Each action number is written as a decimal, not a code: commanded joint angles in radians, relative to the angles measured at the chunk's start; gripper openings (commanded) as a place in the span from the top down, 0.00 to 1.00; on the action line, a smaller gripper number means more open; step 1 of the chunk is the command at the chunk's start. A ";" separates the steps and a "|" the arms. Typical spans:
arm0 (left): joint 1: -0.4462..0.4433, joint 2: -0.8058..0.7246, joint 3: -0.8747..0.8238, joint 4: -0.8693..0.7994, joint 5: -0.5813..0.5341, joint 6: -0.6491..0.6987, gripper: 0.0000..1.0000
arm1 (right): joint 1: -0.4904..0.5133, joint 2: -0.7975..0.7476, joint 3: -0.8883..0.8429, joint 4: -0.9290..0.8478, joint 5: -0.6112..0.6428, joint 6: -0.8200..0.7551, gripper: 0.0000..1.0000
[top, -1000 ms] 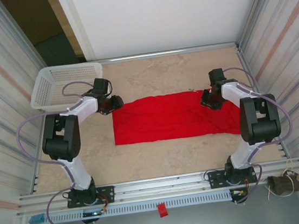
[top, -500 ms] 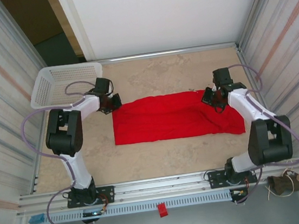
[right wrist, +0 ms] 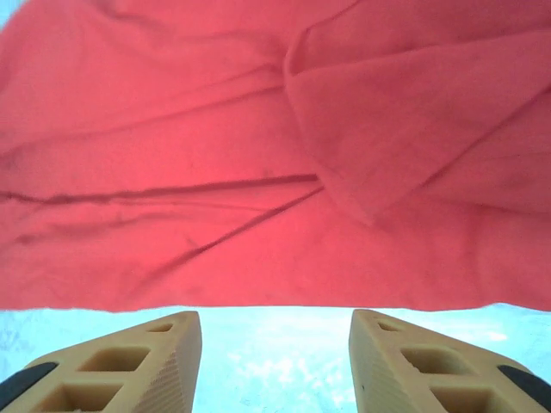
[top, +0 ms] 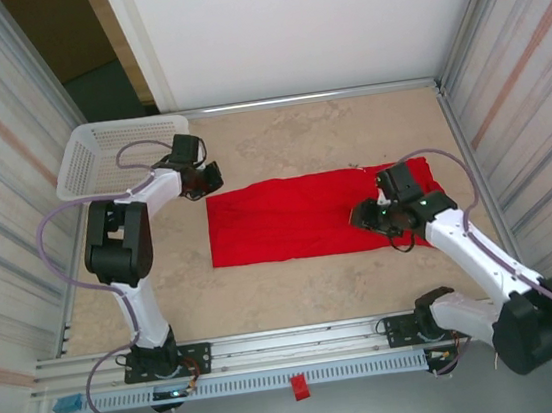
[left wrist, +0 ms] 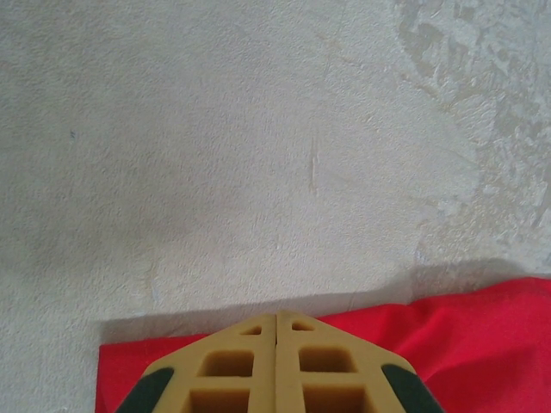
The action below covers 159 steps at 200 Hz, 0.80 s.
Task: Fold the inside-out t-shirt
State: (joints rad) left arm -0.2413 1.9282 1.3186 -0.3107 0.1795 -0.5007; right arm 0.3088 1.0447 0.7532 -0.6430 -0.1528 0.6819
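The inside-out t-shirt [top: 288,220] lies flat as a long red strip across the middle of the table. My left gripper [top: 204,180] is shut just off its far left corner. In the left wrist view the closed fingertips [left wrist: 275,317] sit right over the red edge [left wrist: 482,327], and no cloth shows between them. My right gripper [top: 363,218] is open over the shirt's right half, near its front edge. In the right wrist view the jaws [right wrist: 275,323] stand apart over bare table, with the wrinkled cloth [right wrist: 215,129] and a folded flap [right wrist: 387,112] just ahead.
A white mesh basket [top: 99,158] stands at the back left, beside the left arm. Striped curtains close in both sides, and a rail [top: 294,350] runs along the near edge. Bare tabletop [top: 298,138] lies behind the shirt.
My right arm has swung from the shirt's right end toward the middle and near edge, and its jaws have opened. My left gripper has shut and drawn slightly back from the corner.
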 commanded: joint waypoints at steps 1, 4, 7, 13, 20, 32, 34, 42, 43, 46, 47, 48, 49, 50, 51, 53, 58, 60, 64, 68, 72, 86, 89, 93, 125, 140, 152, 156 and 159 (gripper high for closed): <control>0.005 -0.018 0.023 -0.013 0.011 0.012 1.00 | -0.118 -0.030 -0.001 -0.051 0.059 0.016 0.52; 0.004 -0.024 0.021 -0.013 0.014 0.011 0.99 | -0.134 -0.028 -0.003 -0.052 0.061 0.013 0.52; 0.003 -0.029 0.019 -0.012 0.015 0.011 0.98 | -0.155 -0.025 -0.005 -0.053 0.066 0.011 0.51; 0.001 -0.042 0.013 -0.012 0.018 0.011 0.94 | -0.192 -0.022 -0.009 -0.049 0.080 0.008 0.47; -0.003 -0.058 0.005 -0.014 0.017 0.014 0.89 | -0.236 -0.012 -0.014 -0.033 0.084 0.004 0.44; -0.009 -0.088 -0.012 -0.015 0.019 0.008 0.80 | -0.301 0.018 -0.017 0.003 0.082 -0.010 0.42; -0.010 -0.093 -0.017 -0.014 0.020 0.006 0.79 | -0.312 0.025 -0.016 0.010 0.080 -0.013 0.42; -0.016 -0.115 -0.034 -0.007 0.024 -0.001 0.75 | -0.348 0.063 -0.010 0.033 0.066 -0.029 0.42; -0.016 -0.118 -0.037 -0.006 0.025 -0.003 0.74 | -0.351 0.069 -0.008 0.035 0.065 -0.032 0.42; -0.020 -0.126 -0.044 -0.003 0.026 -0.005 0.72 | -0.363 0.087 -0.002 0.040 0.062 -0.040 0.42; -0.021 -0.129 -0.046 -0.003 0.028 -0.005 0.72 | -0.367 0.093 -0.001 0.041 0.062 -0.043 0.42; -0.022 -0.130 -0.048 -0.002 0.028 -0.006 0.71 | -0.370 0.100 0.001 0.043 0.063 -0.045 0.42; -0.023 -0.133 -0.050 -0.001 0.028 -0.008 0.71 | -0.373 0.103 0.003 0.045 0.064 -0.048 0.42; -0.024 -0.136 -0.051 0.000 0.028 -0.009 0.70 | -0.377 0.111 0.004 0.045 0.066 -0.050 0.42; -0.025 -0.139 -0.053 0.000 0.029 -0.010 0.70 | -0.381 0.118 0.007 0.047 0.066 -0.052 0.42; -0.027 -0.143 -0.057 0.002 0.031 -0.013 0.69 | -0.387 0.132 0.010 0.048 0.067 -0.057 0.42; -0.032 -0.155 -0.065 0.004 0.036 -0.018 0.68 | -0.402 0.166 0.021 0.053 0.060 -0.067 0.42; -0.035 -0.159 -0.069 0.005 0.037 -0.020 0.67 | -0.409 0.179 0.025 0.054 0.057 -0.072 0.42; -0.040 -0.169 -0.076 0.007 0.040 -0.022 0.66 | -0.420 0.201 0.029 0.063 0.049 -0.080 0.43; -0.046 -0.178 -0.082 0.009 0.043 -0.025 0.66 | -0.426 0.221 0.032 0.072 0.047 -0.087 0.44; -0.052 -0.187 -0.087 0.011 0.042 -0.028 0.65 | -0.431 0.239 0.033 0.080 0.048 -0.091 0.44; -0.073 -0.214 -0.104 0.017 0.046 -0.034 0.64 | -0.440 0.290 0.034 0.100 0.051 -0.104 0.46; -0.077 -0.219 -0.106 0.018 0.045 -0.036 0.64 | -0.440 0.298 0.034 0.105 0.054 -0.105 0.46; -0.084 -0.225 -0.110 0.019 0.046 -0.037 0.64 | -0.441 0.309 0.034 0.110 0.057 -0.107 0.46; -0.119 -0.250 -0.125 0.043 0.064 -0.062 0.63 | -0.448 0.375 0.029 0.150 0.069 -0.117 0.54; -0.132 -0.249 -0.124 0.050 0.070 -0.068 0.63 | -0.448 0.386 0.037 0.151 0.059 -0.120 0.77; -0.137 -0.246 -0.123 0.053 0.074 -0.069 0.63 | -0.448 0.373 0.034 0.144 0.053 -0.123 0.96; -0.138 -0.245 -0.122 0.054 0.075 -0.069 0.63 | -0.448 0.365 0.032 0.140 0.052 -0.124 1.00; -0.139 -0.244 -0.122 0.055 0.076 -0.069 0.63 | -0.448 0.355 0.030 0.135 0.052 -0.125 1.00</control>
State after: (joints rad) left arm -0.3725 1.7115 1.2015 -0.2790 0.2344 -0.5518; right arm -0.1333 1.4227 0.7620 -0.5053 -0.1017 0.5774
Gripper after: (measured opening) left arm 0.371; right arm 0.092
